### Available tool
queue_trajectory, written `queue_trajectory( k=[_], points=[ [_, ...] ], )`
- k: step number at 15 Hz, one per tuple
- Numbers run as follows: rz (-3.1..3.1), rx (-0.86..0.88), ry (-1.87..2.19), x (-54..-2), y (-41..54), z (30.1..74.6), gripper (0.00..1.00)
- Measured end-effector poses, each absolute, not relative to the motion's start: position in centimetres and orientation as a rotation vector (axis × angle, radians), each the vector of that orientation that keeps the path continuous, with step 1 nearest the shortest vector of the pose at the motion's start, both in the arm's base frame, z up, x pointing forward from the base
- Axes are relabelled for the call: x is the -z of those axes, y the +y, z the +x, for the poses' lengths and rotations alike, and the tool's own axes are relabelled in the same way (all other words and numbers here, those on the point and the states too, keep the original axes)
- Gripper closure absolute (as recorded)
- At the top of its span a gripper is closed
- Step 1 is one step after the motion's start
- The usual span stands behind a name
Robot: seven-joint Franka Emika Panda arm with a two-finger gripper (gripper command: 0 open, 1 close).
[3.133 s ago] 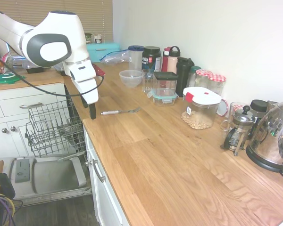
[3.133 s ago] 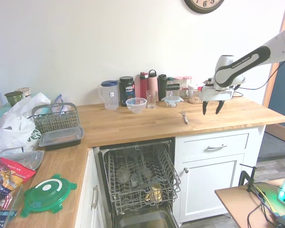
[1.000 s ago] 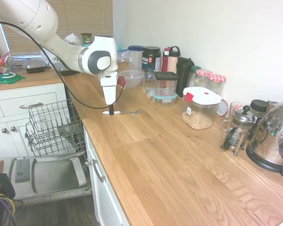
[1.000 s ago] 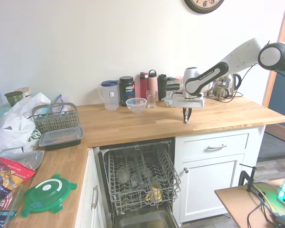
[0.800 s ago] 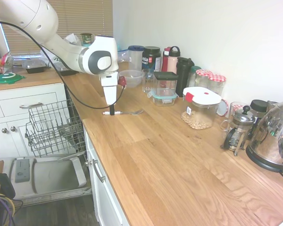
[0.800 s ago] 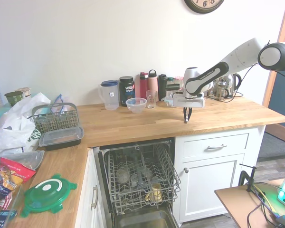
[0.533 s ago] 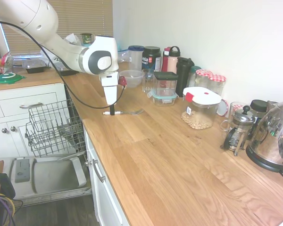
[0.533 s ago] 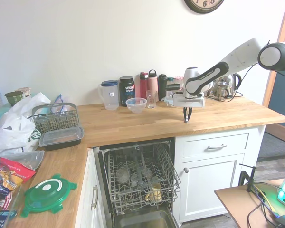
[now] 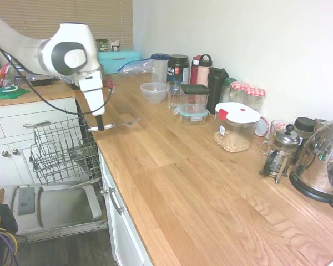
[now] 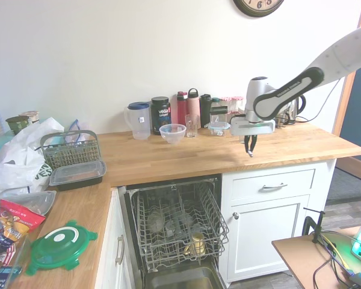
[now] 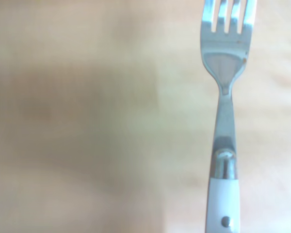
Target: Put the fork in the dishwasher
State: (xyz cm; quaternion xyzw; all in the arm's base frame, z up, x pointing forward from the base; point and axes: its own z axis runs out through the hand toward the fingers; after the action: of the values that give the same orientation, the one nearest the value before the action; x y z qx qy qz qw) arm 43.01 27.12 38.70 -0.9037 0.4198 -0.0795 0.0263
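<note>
The fork [image 9: 117, 124] is off the worktop [image 9: 188, 177] now — half a second ago it lay flat on the wood with the gripper [image 9: 100, 127] pressed down over its handle, and now it hangs clear of the surface, carried level. The arm has swung it toward the worktop's edge, on the side where the dishwasher [image 10: 177, 232] stands open. That tells me the pick-up has worked and the carry has begun; what remains, by my reckoning, is to bring the fork out past the edge, lower it into the wire rack [image 9: 64, 148] and let go.

The jaws are closed tight on the handle end, with barely any gap between them — just the thickness of the thin handle. The tines stick out sideways from the jaws, pointing back over the wood. In the wrist view the fork [image 11: 225, 121] runs straight out from the jaws, white handle nearest, tines furthest, with blurred wood beneath.
</note>
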Motion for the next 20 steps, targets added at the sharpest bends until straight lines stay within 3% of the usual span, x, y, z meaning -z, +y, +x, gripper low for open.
queue_trajectory(
  k=[7, 15, 20],
  points=[
    [-2.994, 0.397, 1.068, -40.1, 30.5, 31.9, 1.00],
    [-3.299, 0.537, 0.817, -29.7, 46.0, 20.4, 1.00],
    [-3.478, 0.480, 0.604, -21.9, 53.9, 19.2, 1.00]
  ],
)
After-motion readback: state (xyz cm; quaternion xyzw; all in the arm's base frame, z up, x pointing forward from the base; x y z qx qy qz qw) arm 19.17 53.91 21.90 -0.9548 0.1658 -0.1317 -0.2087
